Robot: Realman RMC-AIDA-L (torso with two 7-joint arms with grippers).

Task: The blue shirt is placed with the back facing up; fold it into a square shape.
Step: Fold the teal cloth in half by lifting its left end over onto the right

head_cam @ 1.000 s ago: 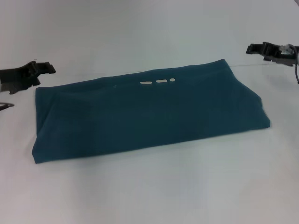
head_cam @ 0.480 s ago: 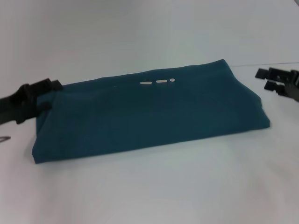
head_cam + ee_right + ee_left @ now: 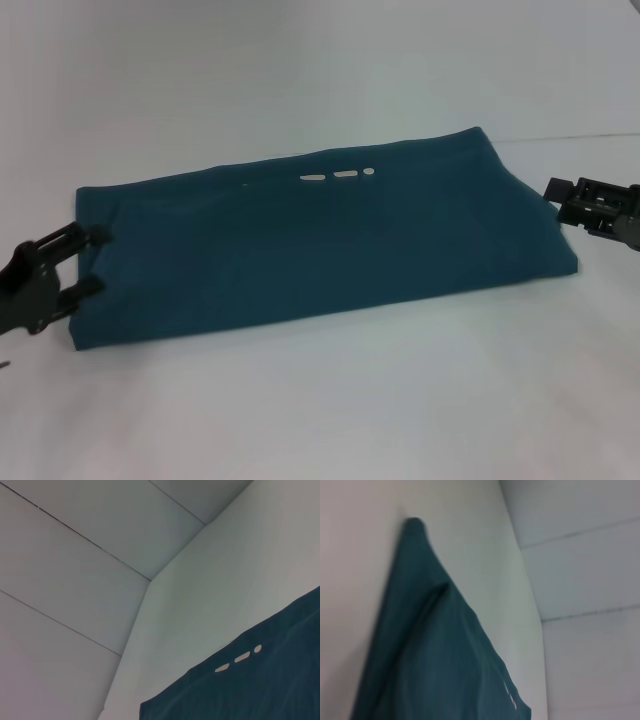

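The blue shirt [image 3: 320, 240] lies flat on the white table as a long folded band, with small white marks [image 3: 340, 176] near its far edge. My left gripper [image 3: 92, 263] is open at the band's left end, both fingers above the cloth. At the opposite end, level with the middle of the short edge, my right gripper [image 3: 560, 203] is open and well above the table. In the left wrist view the blue shirt [image 3: 435, 655] shows with one pointed corner. Its far edge and white marks [image 3: 240, 657] appear in the right wrist view.
The white table [image 3: 320, 80] extends on all sides of the shirt. A wall with panel seams [image 3: 75, 535] rises behind the table's far edge.
My left gripper has come down and nearer along the shirt's left end. My right gripper has moved in from the far right toward the shirt's right end. The shirt has not moved.
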